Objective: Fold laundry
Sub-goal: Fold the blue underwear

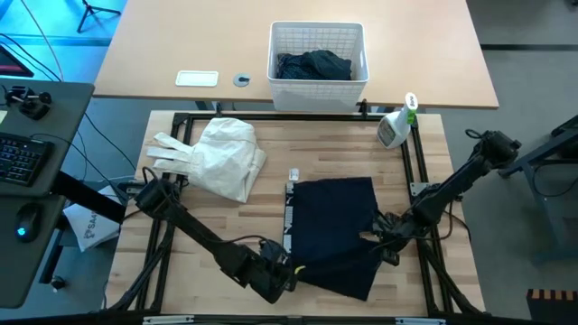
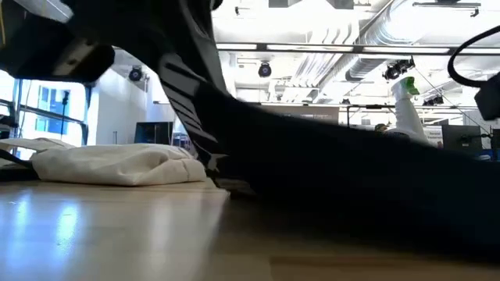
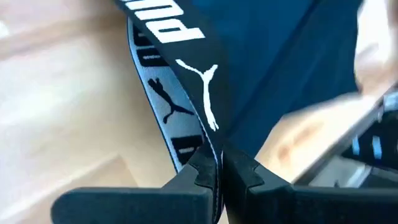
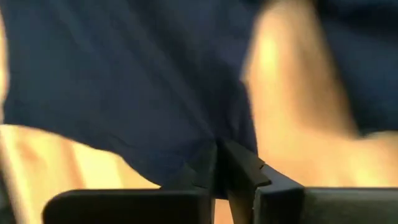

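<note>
Pinching both sides | left gripper [image 1: 287, 273] clamped on dark navy boxer shorts' [image 1: 332, 230] logo waistband [image 3: 171, 93] | right gripper [image 1: 384, 242] nipping opposite hem | garment spans between them

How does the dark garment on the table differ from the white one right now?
The dark navy garment lies spread fairly flat at mid-table; the white garment sits bunched in a rumpled heap toward the far left. The navy one is pinched at opposite edges by the left gripper and right gripper; nothing holds the white one. Both rest on the wooden table.
</note>
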You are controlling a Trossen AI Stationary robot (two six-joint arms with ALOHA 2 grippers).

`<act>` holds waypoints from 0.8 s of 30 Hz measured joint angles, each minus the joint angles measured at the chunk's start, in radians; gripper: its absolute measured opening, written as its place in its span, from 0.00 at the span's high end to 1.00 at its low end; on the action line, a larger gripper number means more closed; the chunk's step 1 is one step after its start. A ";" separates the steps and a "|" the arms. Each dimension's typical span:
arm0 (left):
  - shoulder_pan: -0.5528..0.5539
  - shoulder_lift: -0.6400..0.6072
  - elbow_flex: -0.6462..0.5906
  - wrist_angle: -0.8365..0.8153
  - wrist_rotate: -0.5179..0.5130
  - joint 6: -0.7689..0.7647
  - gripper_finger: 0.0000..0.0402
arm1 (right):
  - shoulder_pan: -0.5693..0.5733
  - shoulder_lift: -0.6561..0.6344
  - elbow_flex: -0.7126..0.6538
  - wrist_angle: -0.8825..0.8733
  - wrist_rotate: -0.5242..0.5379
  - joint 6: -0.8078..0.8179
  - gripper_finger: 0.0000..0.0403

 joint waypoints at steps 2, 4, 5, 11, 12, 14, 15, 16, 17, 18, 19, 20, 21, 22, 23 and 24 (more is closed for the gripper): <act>-0.001 0.000 0.004 -0.004 0.028 0.018 1.00 | -0.001 -0.019 0.025 -0.054 0.051 -0.041 0.96; -0.001 0.000 0.004 -0.019 0.052 0.012 1.00 | -0.003 -0.034 0.056 -0.072 0.073 -0.072 0.97; 0.000 0.000 0.004 -0.030 0.060 0.001 1.00 | -0.007 -0.042 0.069 -0.079 0.069 -0.083 0.97; 0.003 0.000 0.004 -0.061 0.140 -0.032 0.86 | -0.009 -0.099 0.101 -0.087 0.049 -0.094 0.91; 0.004 0.000 0.004 -0.067 0.182 -0.040 0.82 | -0.009 -0.115 0.102 -0.092 0.045 -0.091 0.89; 0.004 -0.002 0.004 -0.084 0.290 -0.063 0.75 | -0.009 -0.156 0.108 -0.111 0.048 -0.072 0.84; 0.004 -0.008 0.004 -0.092 0.344 -0.065 0.71 | -0.009 -0.178 0.114 -0.113 0.056 -0.065 0.82; 0.004 -0.015 0.004 -0.093 0.399 -0.058 0.68 | -0.009 -0.202 0.120 -0.117 0.065 -0.057 0.79; 0.004 -0.032 0.004 -0.095 0.447 -0.045 0.65 | -0.009 -0.226 0.128 -0.133 0.080 -0.045 0.77; 0.003 -0.053 0.004 -0.107 0.477 -0.032 0.63 | -0.009 -0.248 0.134 -0.145 0.096 -0.040 0.75; 0.004 -0.078 0.004 -0.127 0.498 -0.031 0.61 | -0.009 -0.267 0.140 -0.160 0.117 -0.039 0.74; 0.006 -0.106 0.004 -0.149 0.502 -0.035 0.60 | -0.009 -0.286 0.144 -0.172 0.135 -0.040 0.72; 0.010 -0.138 0.004 -0.180 0.490 -0.047 0.59 | -0.009 -0.305 0.148 -0.183 0.152 -0.040 0.71; 0.016 -0.169 0.004 -0.218 0.459 -0.055 0.59 | -0.010 -0.320 0.148 -0.185 0.168 -0.040 0.70; 0.026 -0.200 0.004 -0.255 0.411 -0.061 0.59 | -0.013 -0.333 0.148 -0.185 0.187 -0.040 0.70; 0.038 -0.230 0.004 -0.291 0.350 -0.067 0.59 | -0.014 -0.343 0.148 -0.186 0.204 -0.040 0.70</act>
